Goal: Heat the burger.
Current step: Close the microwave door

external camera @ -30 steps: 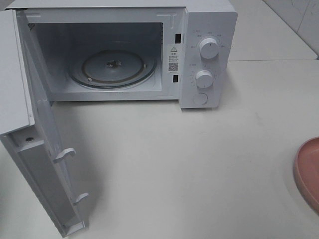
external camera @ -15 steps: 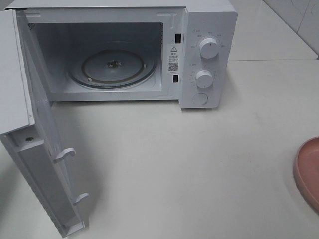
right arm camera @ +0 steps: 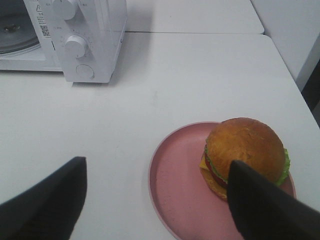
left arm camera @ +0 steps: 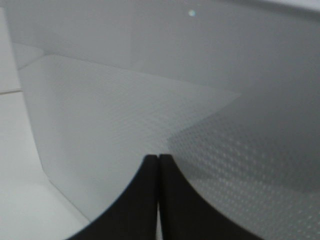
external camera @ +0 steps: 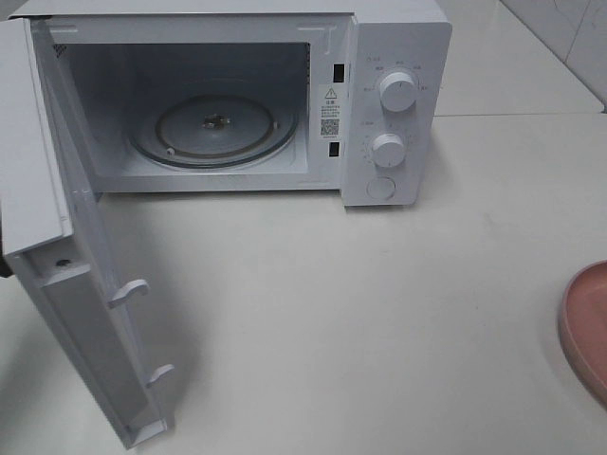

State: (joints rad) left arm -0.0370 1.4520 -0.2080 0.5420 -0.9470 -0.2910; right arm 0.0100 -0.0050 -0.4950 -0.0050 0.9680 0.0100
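Burger (right arm camera: pixel 246 150) sits on the pink plate (right arm camera: pixel 175 170), just ahead of the wide-spread right gripper (right arm camera: pixel 155 200), not yet grasped. Microwave door (external camera: pixel 85 322) has swung slightly toward closed over the last second, apparently pushed by the closed left gripper (left arm camera: pixel 158 200); the cavity is ready for loading.

Even soft light, blurry close-ups

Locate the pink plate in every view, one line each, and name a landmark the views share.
Exterior high: only the edge of the pink plate shows, at the right border on the table.
Left wrist: not in it; the view is filled by a white perforated panel.
Right wrist: lower right, carrying the burger.
Shared landmark: the microwave's lower knob, in the exterior and right wrist views.
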